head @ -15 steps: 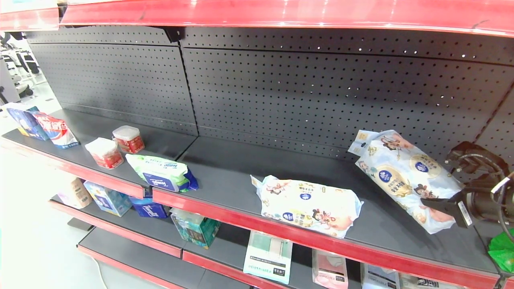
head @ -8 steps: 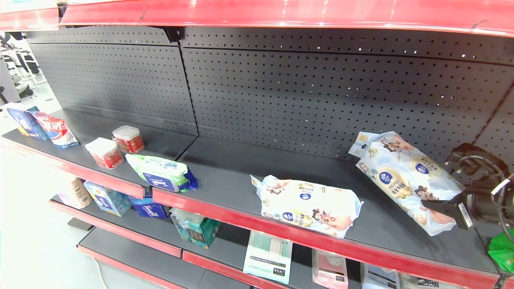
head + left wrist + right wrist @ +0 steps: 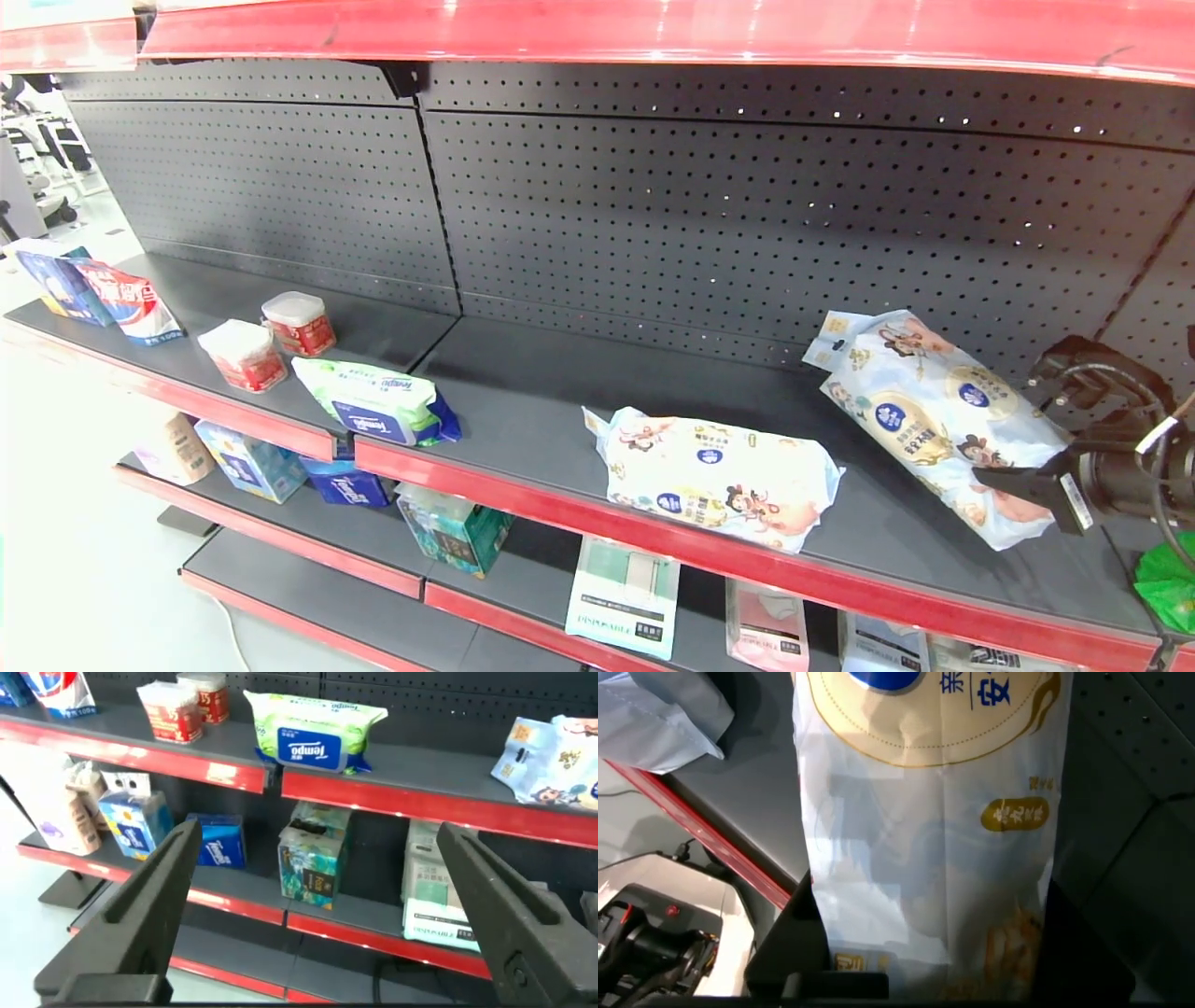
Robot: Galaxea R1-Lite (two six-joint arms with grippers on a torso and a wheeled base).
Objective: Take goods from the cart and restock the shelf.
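Restocking: one printed pack (image 3: pixel 719 476) already lay on the shelf (image 3: pixel 523 401).
Right gripper (image 3: pixel 1018 483): clamped a second pack (image 3: pixel 934 415), tilted over the shelf, unreleased.
Left gripper (image 3: pixel 318 835): wide, empty.

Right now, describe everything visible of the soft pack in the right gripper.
The soft pack is a pillow-shaped bag of glossy plastic film, pale blue and white, printed with cartoon figures, gold-rimmed round badges and a blue emblem, with a flat sealed flap at its far end. It looks full and unopened. It is tilted over the right part of the shelf, flap toward the pegboard back, near end clamped in the right gripper. Whether it touches the shelf board cannot be told.
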